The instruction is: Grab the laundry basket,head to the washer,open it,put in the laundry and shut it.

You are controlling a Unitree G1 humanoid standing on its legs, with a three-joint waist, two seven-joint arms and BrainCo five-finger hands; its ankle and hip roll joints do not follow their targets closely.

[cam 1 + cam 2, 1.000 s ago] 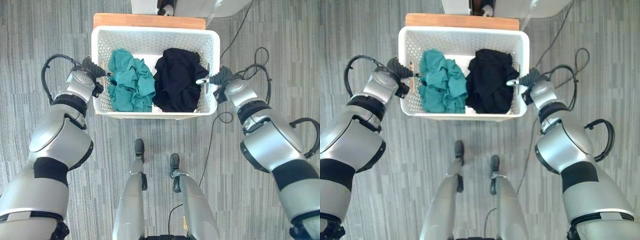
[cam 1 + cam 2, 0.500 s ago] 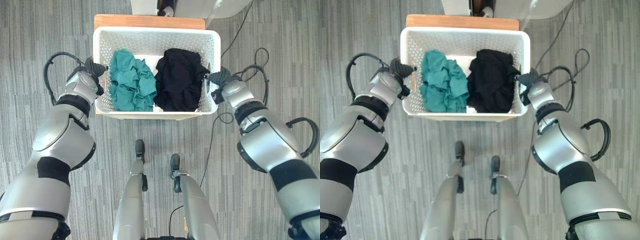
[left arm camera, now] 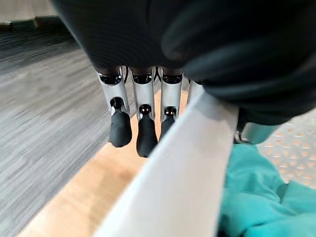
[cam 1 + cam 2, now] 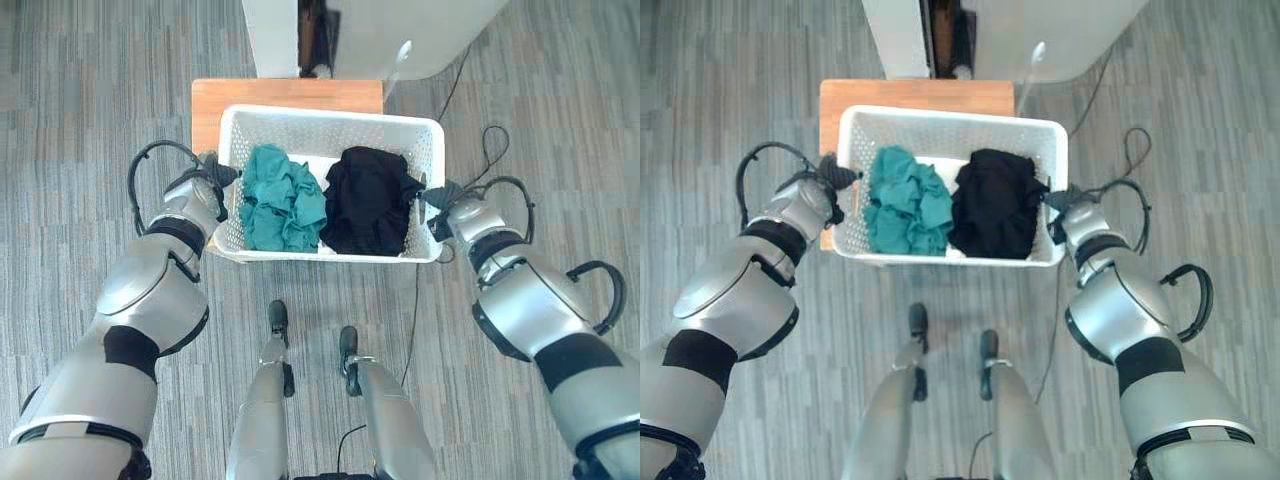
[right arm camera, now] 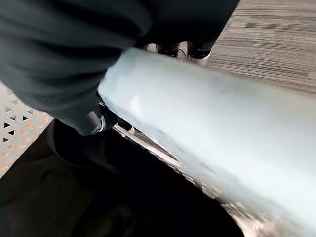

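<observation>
White laundry basket (image 4: 330,125) is held just above a low wooden desk (image 4: 215,98), straight in front of the robot, between the two hands. Desk top shows past the basket's far rim and its left side; near edge of the basket overhangs toward the robot.

Inside: teal clothes (image 4: 283,198) in the left half, black clothes (image 4: 367,200) in the right half, touching at the middle.

Left hand (image 4: 212,182) is on the basket's left rim. Wrist view: fingers (image 3: 120,129) hang down outside the rim, close together and nearly straight, dark tips just above the wood; thumb sits inside the wall, over the teal clothes. Rim is clamped between fingers and thumb.

Right hand (image 4: 445,200) is on the right rim. Wrist view: the white rim (image 5: 212,143) runs between the thumb on the inside, next to the black clothes, and the fingers on the outside over the carpet. Only the finger bases show there, tips hidden behind the rim. Looks like a pinch on the rim.

A white cabinet (image 4: 375,30) stands just behind the desk, dark gap in its front. Grey striped carpet (image 4: 80,120) all round.
</observation>
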